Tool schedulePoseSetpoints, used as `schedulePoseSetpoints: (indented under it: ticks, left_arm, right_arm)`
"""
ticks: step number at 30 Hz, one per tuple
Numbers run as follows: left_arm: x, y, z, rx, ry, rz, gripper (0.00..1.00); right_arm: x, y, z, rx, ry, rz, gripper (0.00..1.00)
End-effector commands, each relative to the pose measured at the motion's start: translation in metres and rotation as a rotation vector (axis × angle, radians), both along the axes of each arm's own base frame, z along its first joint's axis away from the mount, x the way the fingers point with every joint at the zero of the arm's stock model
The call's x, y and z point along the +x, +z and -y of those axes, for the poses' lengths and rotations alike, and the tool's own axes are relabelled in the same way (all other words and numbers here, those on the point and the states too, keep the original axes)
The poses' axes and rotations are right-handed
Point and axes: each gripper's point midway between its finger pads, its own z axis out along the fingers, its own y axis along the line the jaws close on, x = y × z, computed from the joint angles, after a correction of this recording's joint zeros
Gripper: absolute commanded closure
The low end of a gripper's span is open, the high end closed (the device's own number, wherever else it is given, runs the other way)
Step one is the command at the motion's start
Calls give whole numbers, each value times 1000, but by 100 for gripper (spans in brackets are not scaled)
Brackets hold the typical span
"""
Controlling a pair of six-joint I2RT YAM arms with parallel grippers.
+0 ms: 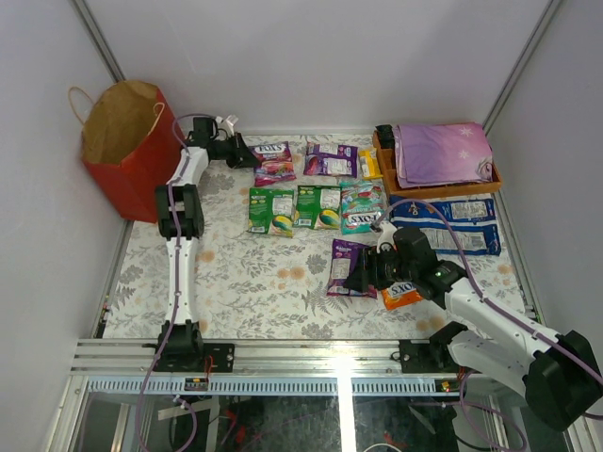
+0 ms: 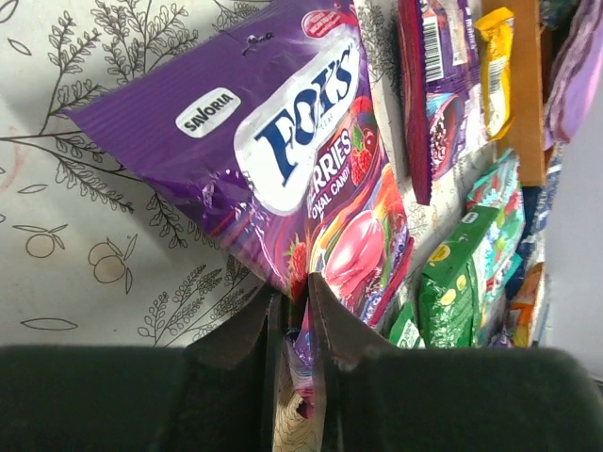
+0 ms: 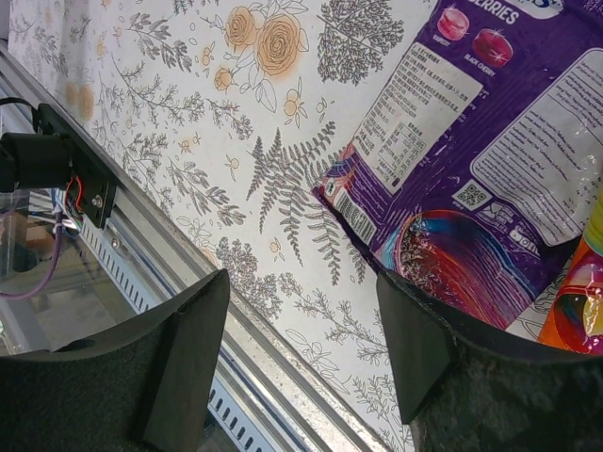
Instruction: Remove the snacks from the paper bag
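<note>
Red paper carrier bag, brown inside with a thin loop handle, stands upright and open-mouthed at the far left edge of the flower-printed bench, so let's call everything from that bag. Just to its right, the left fingers are pinched together on the edge of a glossy purple FOX'S berry packet, the foil caught between the two dark tips in the wrist view. Whether that packet lies flat on the bench or is slightly raised, I can't tell. Further right of the bag lies a second purple packet with a small yellow packet just beside it. Right of the bag and nearer the arm bases, there's a row: a green packet, another green packet up against it, then a teal packet. Clear across the bench from the bag sits an orange-brown wooden tray carrying a folded purple cloth with star marks. On the near side of the tray, two long blue-and-white packs lie side by side. Over to the right fingers: spread wide apart, low over the bench near its front edge, far right of the bag. One finger is above the corner of a purple packet lying back side up. A small orange packet touches that one, partly under the right arm.
</note>
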Motion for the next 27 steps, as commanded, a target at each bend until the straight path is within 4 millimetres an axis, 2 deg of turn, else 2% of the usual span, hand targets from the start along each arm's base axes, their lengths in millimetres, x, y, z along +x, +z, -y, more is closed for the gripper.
schedulePoseSetpoints:
  ticks: [1,2,5,7,10,14,20,21,23,24,27]
  left_arm:
    - [9,19,-9,125,60,64,82]
    - [12,22,-13,150,85,74,77]
    - [20,34,-24,237,171,112,41]
    - [25,45,-31,294,241,141,24]
    - [30,58,-41,337,344,162,17]
    - [35,67,-52,376,474,160,17]
    - [35,50,-48,458,536,93,23]
    - [33,45,-47,471,550,82,29]
    - [31,40,-43,498,570,75,49]
    - [31,38,-41,517,586,71,55]
    - [30,33,-43,546,652,56,68]
  right_arm:
    - [1,8,-6,41,23,23,29]
    - [1,8,-6,42,21,23,29]
    - [0,5,-6,45,23,16,29]
    - [0,5,-7,48,28,13,29]
    - [-1,5,-8,50,31,8,29]
    - [-1,6,-7,51,30,15,29]
    - [-2,6,-5,48,25,18,29]
    - [-2,6,-5,49,24,18,29]
    - [-2,5,-6,51,25,18,29]
    - [-2,5,-6,52,26,16,29]
    - [-2,6,-6,51,29,13,29]
